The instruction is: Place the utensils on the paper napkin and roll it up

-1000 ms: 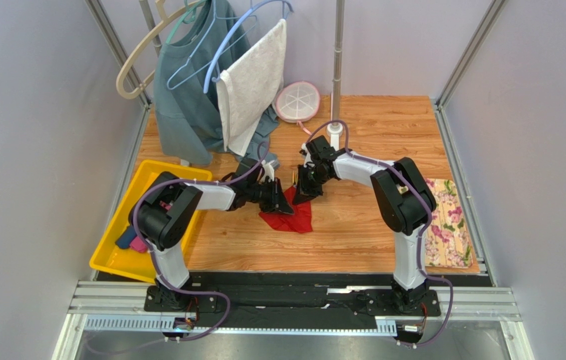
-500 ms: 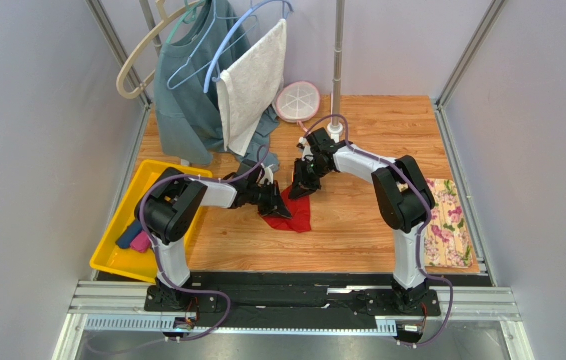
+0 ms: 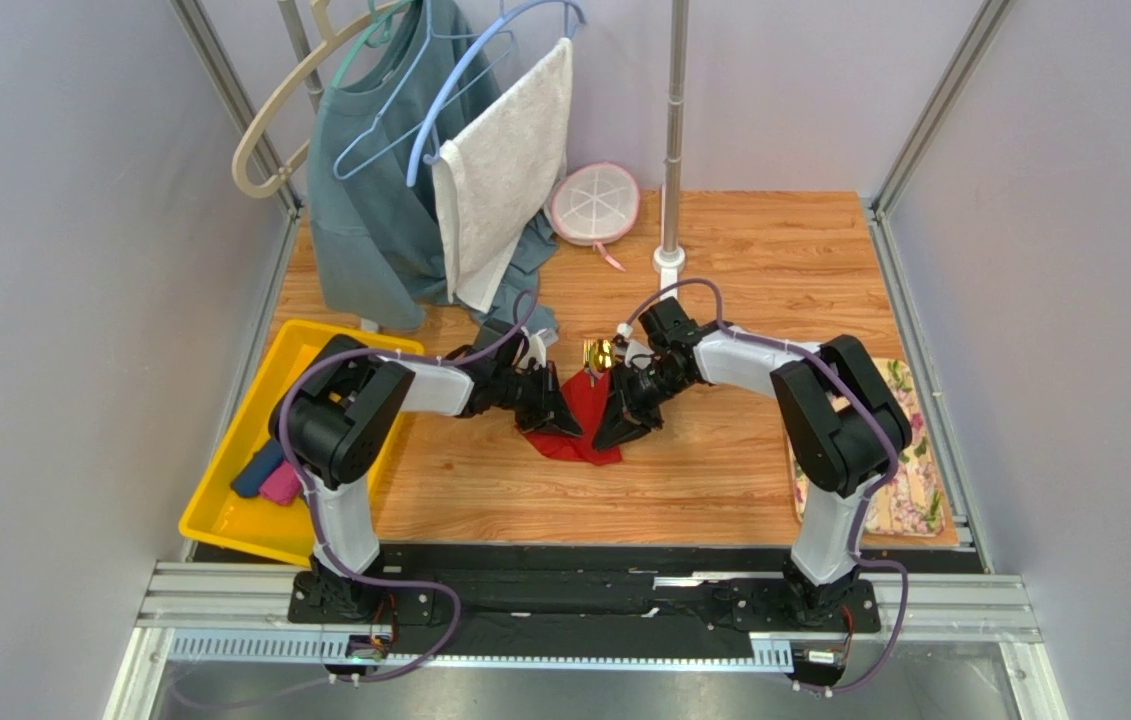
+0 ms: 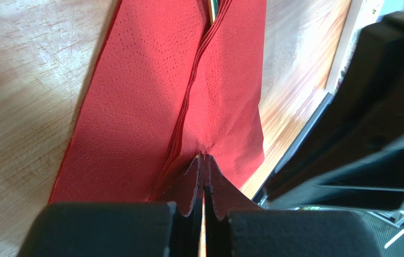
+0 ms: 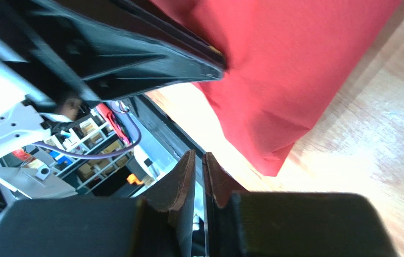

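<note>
Tear risk: the left tool [image 4: 204, 166] is clenched on a pinched-up fold of the thin bright red paper napkin [image 4: 134, 107]. From where I stand, a sharp pull looks likely to rip paper this thin.
Slip risk: the small shiny gold metal utensils [image 3: 600, 356] poke out at the napkin's far end. Lifting or dragging the sheet could tip them onto the wooden bench [image 3: 737, 465].
Crowding risk: the 2 tools work very close together over 1 small sheet. A careless move could knock them together or spring the fold open.
Right tool state: the right tool [image 5: 198, 171] has its fingers drawn almost together, with nothing between them.
Napkin to left tool: the fold sits right between the fingertips, and the rest runs away along the bench, creased lengthwise.
Napkin to right tool: 1 corner lies just beside the tips, apart from them.
</note>
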You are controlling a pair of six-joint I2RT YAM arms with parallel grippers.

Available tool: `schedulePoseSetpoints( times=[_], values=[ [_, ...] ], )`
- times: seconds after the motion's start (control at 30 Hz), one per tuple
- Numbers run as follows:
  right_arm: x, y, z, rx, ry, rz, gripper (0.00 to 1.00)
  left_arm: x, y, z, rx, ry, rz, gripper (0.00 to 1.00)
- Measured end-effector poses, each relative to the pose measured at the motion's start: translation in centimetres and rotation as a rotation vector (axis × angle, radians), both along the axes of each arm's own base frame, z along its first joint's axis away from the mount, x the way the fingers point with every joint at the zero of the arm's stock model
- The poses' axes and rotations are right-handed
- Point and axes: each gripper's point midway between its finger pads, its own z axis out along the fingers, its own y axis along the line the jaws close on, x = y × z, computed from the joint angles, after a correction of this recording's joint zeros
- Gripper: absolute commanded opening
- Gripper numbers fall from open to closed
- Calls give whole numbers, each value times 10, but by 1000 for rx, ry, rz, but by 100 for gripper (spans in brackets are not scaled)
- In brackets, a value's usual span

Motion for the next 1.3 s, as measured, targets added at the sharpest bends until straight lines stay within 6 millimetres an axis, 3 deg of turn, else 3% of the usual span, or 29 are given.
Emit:
schedulePoseSetpoints(
  times=[0.23,0.37,0.57,0.8,0.93,1.13,1.17,1.3],
  values=[
    [-5,-3,-41,-60,101,-14,10,0,0,0,-1,1,1,0],
    [-3,-4,-42,-61,101,-16,13,1,-1,0,-3,0,3,0],
    [0,-6,-37,-76,77,-23,17,2,-1,0,-5,1,6,0],
    [12,-7,4,-33,-56,-34,17,2,-1,0,-5,1,7,0],
    [12,-9,1,-38,-54,-33,19,2,-1,0,-5,2,8,0],
    [6,-14,-30,-89,17,-28,41,2,-1,0,-5,3,8,0],
    [5,-14,-32,-90,33,-29,50,2,-1,0,-6,3,8,0],
    [5,-10,-27,-51,38,-25,61,2,-1,0,-6,0,9,0]
  ],
)
